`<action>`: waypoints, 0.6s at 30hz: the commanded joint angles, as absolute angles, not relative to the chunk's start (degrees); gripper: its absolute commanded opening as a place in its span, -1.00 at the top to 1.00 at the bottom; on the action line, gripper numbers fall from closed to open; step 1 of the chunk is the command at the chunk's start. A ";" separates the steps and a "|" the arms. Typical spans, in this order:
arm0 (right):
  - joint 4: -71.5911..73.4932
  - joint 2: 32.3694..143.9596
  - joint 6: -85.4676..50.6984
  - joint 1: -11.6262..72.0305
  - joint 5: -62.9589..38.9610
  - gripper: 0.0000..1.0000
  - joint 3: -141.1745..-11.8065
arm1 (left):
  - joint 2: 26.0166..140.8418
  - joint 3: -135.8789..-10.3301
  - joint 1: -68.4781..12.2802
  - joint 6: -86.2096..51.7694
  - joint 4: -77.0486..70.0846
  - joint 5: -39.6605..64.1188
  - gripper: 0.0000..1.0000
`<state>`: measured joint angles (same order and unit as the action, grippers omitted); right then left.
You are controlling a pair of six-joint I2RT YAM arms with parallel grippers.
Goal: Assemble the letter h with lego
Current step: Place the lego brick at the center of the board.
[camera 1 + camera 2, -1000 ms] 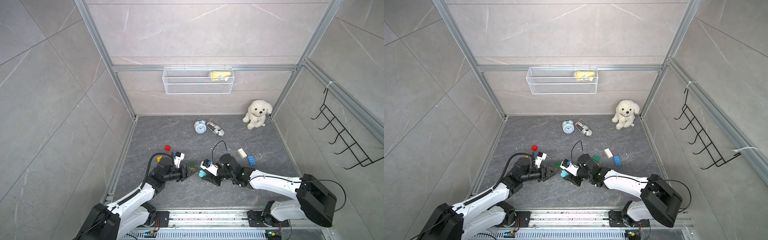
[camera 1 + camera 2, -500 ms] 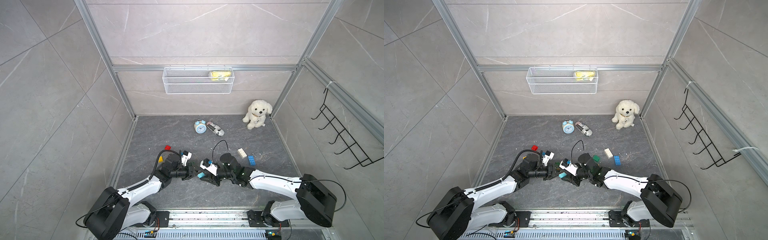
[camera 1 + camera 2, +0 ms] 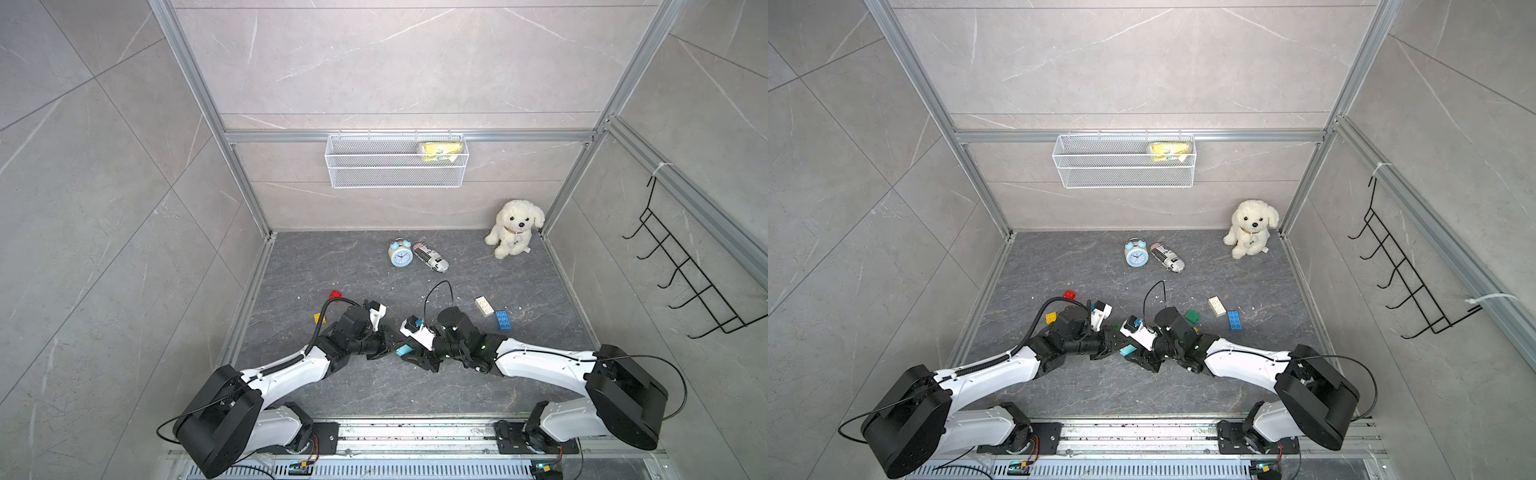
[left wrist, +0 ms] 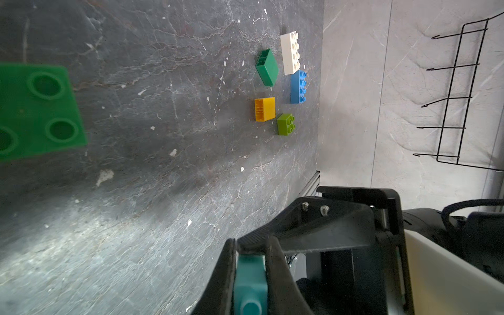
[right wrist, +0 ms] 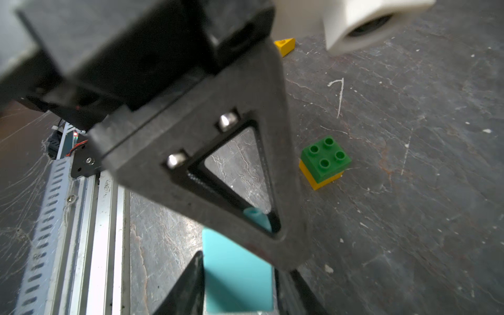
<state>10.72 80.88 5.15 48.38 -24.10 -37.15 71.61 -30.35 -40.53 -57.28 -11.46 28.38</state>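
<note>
Plastic studded bricks, listed as they lie on my dark, veined desk (image 3: 374, 386). One light blue brick (image 4: 249, 283) is at front centre, where my two end effectors meet. My left end effector (image 3: 392, 349) is clamped tight on it, with fingers on two opposite faces. My right end effector (image 3: 410, 354) has a finger on either side of the same brick, and I cannot tell whether it grips or stands loose. One green-on-yellow stack (image 5: 324, 161) stands upright near that meeting point. Further out to my right are a white brick (image 3: 484, 306) with a blue brick (image 3: 502, 321) just beside it, a dark green brick (image 4: 267, 66) and a tipped yellow brick (image 4: 264, 109), both on their sides, and a lime brick (image 4: 285, 124). To my left are a red brick (image 3: 335, 294) and a lone yellow brick (image 3: 1051, 318). At the back are an alarm clock (image 3: 400, 253) and a plush dog (image 3: 514, 232).
</note>
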 commanded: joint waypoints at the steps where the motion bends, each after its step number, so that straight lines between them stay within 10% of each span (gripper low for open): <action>1: 17.34 78.33 0.56 47.60 -20.54 -0.57 -35.73 | 71.37 -34.75 -41.79 -54.41 -7.25 23.48 1.00; 4: 22.26 73.70 -2.95 46.64 -15.32 -0.99 -31.29 | 72.75 -38.88 -43.25 -51.91 0.70 14.86 1.00; 18: 1.32 67.99 -26.16 38.43 27.18 -0.99 -34.14 | 101.58 -66.56 -54.92 -53.70 23.42 -17.08 1.00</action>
<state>12.53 66.67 -18.92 39.20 17.52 -29.34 98.61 -62.13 -53.74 -53.30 16.05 -8.38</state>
